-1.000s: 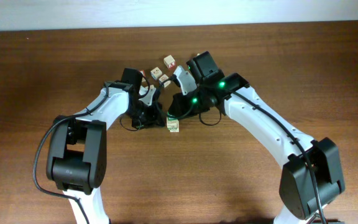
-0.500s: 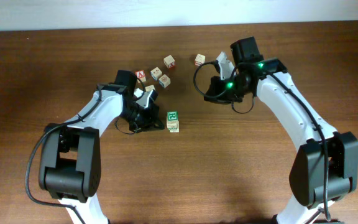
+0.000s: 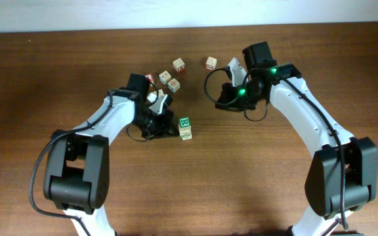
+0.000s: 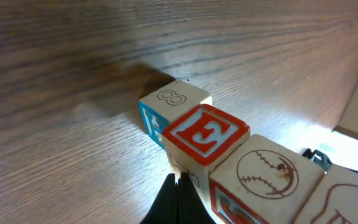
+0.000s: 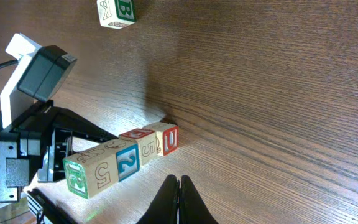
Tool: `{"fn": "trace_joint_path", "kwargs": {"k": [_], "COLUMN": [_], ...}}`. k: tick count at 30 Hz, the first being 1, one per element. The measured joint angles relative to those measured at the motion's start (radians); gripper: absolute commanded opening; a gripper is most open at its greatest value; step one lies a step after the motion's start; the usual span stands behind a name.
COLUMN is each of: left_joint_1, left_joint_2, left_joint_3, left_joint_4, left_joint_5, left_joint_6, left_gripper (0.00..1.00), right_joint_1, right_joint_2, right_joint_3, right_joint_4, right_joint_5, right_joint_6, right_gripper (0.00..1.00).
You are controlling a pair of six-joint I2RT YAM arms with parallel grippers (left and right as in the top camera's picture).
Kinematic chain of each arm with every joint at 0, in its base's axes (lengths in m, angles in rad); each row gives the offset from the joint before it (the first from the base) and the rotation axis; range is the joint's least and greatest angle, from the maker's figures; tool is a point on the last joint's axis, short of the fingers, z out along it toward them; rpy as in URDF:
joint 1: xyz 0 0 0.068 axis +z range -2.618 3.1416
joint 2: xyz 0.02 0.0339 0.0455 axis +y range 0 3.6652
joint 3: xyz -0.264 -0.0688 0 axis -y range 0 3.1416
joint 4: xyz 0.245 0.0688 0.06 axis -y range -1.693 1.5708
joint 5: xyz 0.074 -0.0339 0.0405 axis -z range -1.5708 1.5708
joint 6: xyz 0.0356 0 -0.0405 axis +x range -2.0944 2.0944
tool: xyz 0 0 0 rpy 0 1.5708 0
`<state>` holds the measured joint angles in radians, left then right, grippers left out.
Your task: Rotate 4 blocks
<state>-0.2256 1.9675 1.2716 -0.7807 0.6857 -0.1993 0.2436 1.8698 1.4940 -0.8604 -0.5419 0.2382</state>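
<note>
Both shut, empty: left fingers (image 4: 178,200), right fingers (image 5: 179,194); blocks (image 4: 174,106) in stack on worktop (image 4: 55,124), just ahead of left tips — left arm (image 3: 110,111) nearer; green-marked block (image 3: 184,122) just beside it.

Overhead, a red-faced cube (image 3: 148,77) near the table's far edge is half hidden behind the left arm (image 3: 120,108). The marks on the pale cubes beside it are too small to read. Both arms' bases run off the bottom edge.

In the left wrist view the left gripper (image 4: 176,196), fingers pressed together, is cut off at the bottom. So is the top cube (image 4: 347,202) of the stack, at the lower right corner. The "8" cube (image 4: 174,99) shows only part of its blue side.

In the right wrist view the top edge crops the green "B" cube (image 5: 117,11), and the bottom edge crops the right gripper (image 5: 178,196).
</note>
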Motion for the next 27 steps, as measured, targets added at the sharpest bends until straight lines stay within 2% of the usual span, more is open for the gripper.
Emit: {"fn": "trace_joint_path", "kwargs": {"k": [11,14,17,21,27], "left_joint_1": [-0.001,-0.001,-0.001,-0.001,-0.001], "left_joint_2": [0.0,0.0,0.0,0.0,0.0], "left_joint_3": [-0.003,-0.004,-0.004,-0.004,-0.005], "left_joint_4": [0.005,0.009,0.015,0.018,0.019], "left_joint_5": [0.0,0.003,0.006,0.007,0.007], "left_joint_6": [0.0,0.0,0.0,0.0,0.0], "left_gripper": [0.0,0.0,0.0,0.0,0.0], "right_joint_1": [0.0,0.0,0.031,0.085,0.095], "right_joint_2": [0.0,0.006,0.032,0.111,0.162], "right_joint_3": [-0.049,-0.173,-0.268,-0.287,-0.288], "right_joint_4": [0.005,0.153,0.333,0.414,0.449], "right_joint_5": [0.0,-0.042,-0.062,-0.071,-0.103], "right_joint_6": [-0.008,-0.003,0.082,0.179,0.235], "right_gripper": [0.04,0.04,0.04,0.04,0.04]}}
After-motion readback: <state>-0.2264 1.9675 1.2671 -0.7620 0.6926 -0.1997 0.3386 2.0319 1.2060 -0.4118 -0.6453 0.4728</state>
